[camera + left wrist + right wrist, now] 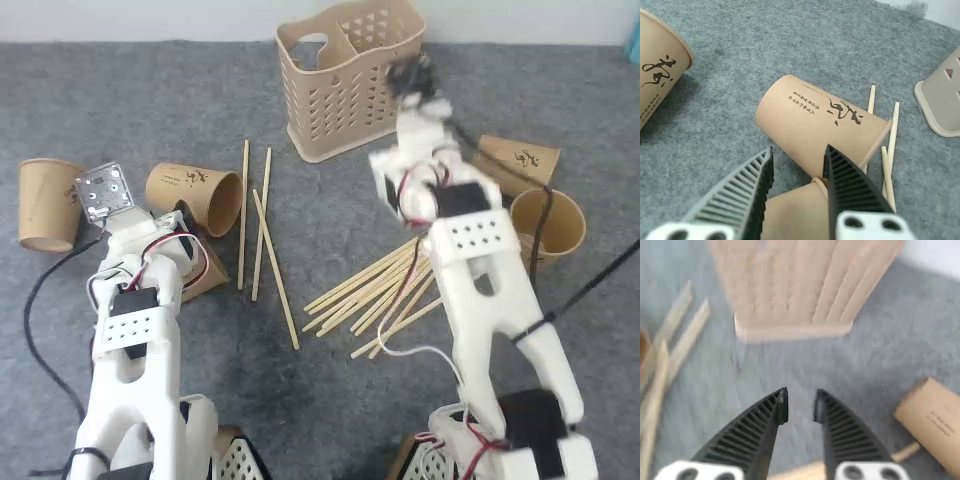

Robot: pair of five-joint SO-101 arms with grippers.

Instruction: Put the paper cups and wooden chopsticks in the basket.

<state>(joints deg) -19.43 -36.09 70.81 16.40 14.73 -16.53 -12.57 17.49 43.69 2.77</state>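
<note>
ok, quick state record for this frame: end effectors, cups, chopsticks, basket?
left end effector: open, empty, over a lying paper cup
right end effector: open, empty, pointed at the basket base
paper cups: five in the high view, all outside the basket, on the grey mat
chopsticks: three loose, one pile, all on the mat
basket: upright, no cup or chopstick visible inside

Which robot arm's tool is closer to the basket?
The right one. The right tool is open just in front of the basket. The left tool is farther away, open over a paper cup lying on its side.
</note>
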